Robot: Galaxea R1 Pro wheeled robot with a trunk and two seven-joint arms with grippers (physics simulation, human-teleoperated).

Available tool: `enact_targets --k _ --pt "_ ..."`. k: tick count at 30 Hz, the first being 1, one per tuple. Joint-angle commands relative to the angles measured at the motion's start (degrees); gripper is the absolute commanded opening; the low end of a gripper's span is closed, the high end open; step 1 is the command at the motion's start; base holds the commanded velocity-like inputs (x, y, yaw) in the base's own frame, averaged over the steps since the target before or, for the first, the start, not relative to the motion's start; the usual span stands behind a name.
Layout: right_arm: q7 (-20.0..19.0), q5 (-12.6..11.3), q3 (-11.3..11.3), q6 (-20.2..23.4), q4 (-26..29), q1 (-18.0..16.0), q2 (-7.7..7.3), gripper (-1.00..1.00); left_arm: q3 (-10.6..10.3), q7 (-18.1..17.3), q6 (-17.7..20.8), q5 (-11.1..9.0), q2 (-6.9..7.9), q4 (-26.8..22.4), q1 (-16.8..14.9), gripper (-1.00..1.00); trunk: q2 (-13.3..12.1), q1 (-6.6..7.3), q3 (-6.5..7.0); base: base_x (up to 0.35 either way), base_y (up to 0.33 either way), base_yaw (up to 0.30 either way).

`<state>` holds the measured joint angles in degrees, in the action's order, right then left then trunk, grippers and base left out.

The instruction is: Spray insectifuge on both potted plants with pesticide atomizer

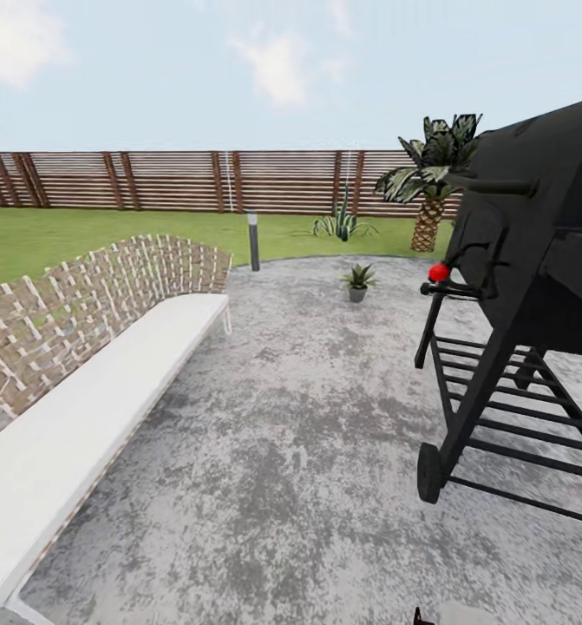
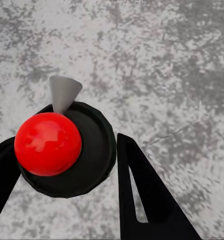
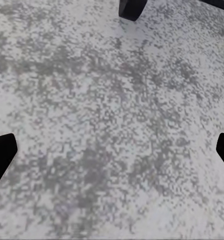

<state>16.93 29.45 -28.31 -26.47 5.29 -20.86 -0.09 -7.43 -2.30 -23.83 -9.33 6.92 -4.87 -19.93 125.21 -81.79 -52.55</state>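
On the grey patio, the left claw point(image 2: 66, 165) pinches the pesticide atomizer point(image 2: 48, 143), the right claw point(image 3: 112, 152) hangs spread, and one potted plant point(image 1: 358, 282) ahead awaits spraying.

No text, label, brand, number or sign can be read in any of the pictures.
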Motion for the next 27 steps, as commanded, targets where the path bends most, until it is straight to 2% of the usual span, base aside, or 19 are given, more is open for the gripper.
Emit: enact_targets --k 1,7,19,27 --pt "0.3 0.61 -0.35 -0.16 -0.11 -0.06 0.0 1.0 -0.39 -0.25 -0.16 -0.6 0.03 0.03 -0.02 -1.0 0.02 -0.02 0.0 0.327 0.158 -0.264" --pt "0.3 0.61 -0.34 -0.16 -0.11 -0.06 0.0 1.0 -0.39 -0.25 -0.16 -0.6 0.03 0.03 -0.02 -1.0 0.02 -0.02 0.22 0.328 0.174 -0.189" --pt "0.3 0.61 -0.34 -0.16 -0.11 -0.06 0.0 1.0 -0.39 -0.25 -0.16 -0.6 0.03 0.03 -0.02 -1.0 0.02 -0.02 0.24 0.313 0.194 -0.008" --pt "0.3 0.61 -0.34 -0.16 -0.11 -0.06 0.0 1.0 -0.39 -0.27 -0.16 -0.6 0.03 0.03 -0.02 -1.0 0.02 -0.02 0.3 0.327 0.104 -0.029"
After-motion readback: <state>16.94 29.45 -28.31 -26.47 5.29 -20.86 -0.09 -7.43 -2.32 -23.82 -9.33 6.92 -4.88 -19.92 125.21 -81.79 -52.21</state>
